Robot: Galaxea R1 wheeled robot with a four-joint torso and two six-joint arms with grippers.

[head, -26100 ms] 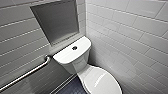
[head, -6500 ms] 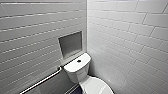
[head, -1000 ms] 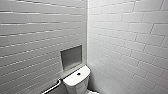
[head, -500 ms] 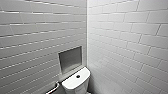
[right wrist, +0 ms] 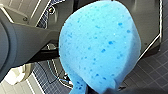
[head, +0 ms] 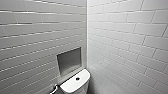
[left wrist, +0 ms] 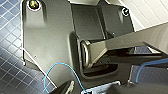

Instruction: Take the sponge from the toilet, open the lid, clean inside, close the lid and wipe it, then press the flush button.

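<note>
The toilet's white tank (head: pixel 71 86) sits at the bottom of the head view, with the dark round flush button (head: pixel 77 78) in the middle of its top. The lid is hidden below that view's edge. In the right wrist view the bright blue sponge (right wrist: pixel 100 47) looms large, pinched at its lower end by my right gripper (right wrist: pixel 100 90), which is shut on it. My left gripper (left wrist: pixel 92 89) hangs open over the floor with nothing between its fingers.
White tiled walls meet in a corner (head: pixel 87 37) behind the toilet. A grey recessed niche (head: pixel 69 61) is set in the left wall above the tank. A metal rail end (head: pixel 53 89) shows beside the tank. Dark blue mosaic floor (left wrist: pixel 10 50) lies below the arms.
The head camera has tilted or risen, so the toilet has slid lower in the picture and more wall shows. The grippers keep their states.
</note>
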